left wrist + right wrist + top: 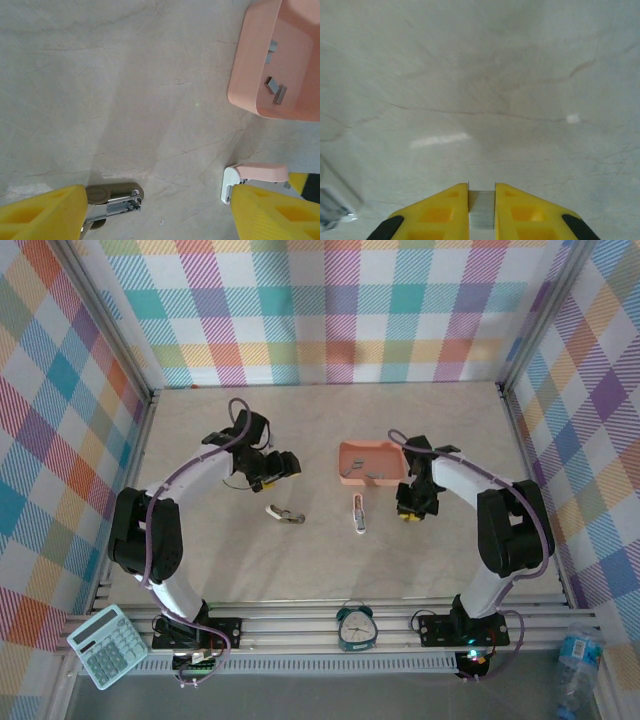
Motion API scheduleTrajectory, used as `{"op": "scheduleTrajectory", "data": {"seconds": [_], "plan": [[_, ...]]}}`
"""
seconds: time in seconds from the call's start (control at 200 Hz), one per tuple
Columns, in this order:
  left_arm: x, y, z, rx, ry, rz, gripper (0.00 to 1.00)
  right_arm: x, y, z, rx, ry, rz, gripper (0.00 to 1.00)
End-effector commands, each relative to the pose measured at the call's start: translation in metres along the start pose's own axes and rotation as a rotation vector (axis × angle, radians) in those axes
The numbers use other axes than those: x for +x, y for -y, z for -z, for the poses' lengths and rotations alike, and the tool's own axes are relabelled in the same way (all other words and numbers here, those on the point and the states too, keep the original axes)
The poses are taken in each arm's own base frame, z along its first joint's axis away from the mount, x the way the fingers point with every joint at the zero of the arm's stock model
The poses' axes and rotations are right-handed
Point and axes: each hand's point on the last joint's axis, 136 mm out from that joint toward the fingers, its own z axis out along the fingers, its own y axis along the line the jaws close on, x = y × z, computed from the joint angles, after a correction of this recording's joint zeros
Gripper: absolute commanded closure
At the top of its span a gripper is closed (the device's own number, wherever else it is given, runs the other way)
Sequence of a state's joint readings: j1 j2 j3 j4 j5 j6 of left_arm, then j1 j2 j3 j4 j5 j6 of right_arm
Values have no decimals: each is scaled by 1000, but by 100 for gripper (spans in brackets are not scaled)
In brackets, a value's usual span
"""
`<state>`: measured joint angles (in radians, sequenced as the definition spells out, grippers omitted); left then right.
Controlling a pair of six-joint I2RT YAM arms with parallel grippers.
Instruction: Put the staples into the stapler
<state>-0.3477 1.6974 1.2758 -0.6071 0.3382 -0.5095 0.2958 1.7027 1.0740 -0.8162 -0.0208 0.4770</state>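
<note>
Nearest you on the table [320,560] lie the pink stapler [359,515] and, to its left, the metal stapler [285,514]. You cannot tell from here whether either magazine is open. Just right of the pink stapler, your right gripper [481,189] has its yellow fingers pinched together on a short grey strip of staples [481,210]. It holds the strip upright between the pads above bare table, which I judge leaves it ready to carry across and feed in. A little farther out, your left gripper [159,195] hangs with its jaws apart and nothing in them. In its wrist view it looks down on both staplers, probably so it can steady one. Farthest is the pink tray [352,452], the supply, where a few loose strips [275,90] lie flat
</note>
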Motion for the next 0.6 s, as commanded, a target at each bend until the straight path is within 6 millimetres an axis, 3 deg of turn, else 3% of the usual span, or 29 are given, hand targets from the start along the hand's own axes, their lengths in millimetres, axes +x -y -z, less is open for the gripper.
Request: {"op": "scheduleTrajectory", "data": {"seconds": [0.0,0.205,0.33,0.595], "plan": [[1,7,6,10,40,-13,24,2,-6,-12,-41,-2,-20,83],[6,9,6,3,46,-29,25,12,3,-31,-10,-38,-29,83],[7,9,6,0,47,-30,25,14,6,-36,3,-48,-24,75],[10,7,5,-3,46,-28,24,0,0,-22,-3,0,-8,73]]}}
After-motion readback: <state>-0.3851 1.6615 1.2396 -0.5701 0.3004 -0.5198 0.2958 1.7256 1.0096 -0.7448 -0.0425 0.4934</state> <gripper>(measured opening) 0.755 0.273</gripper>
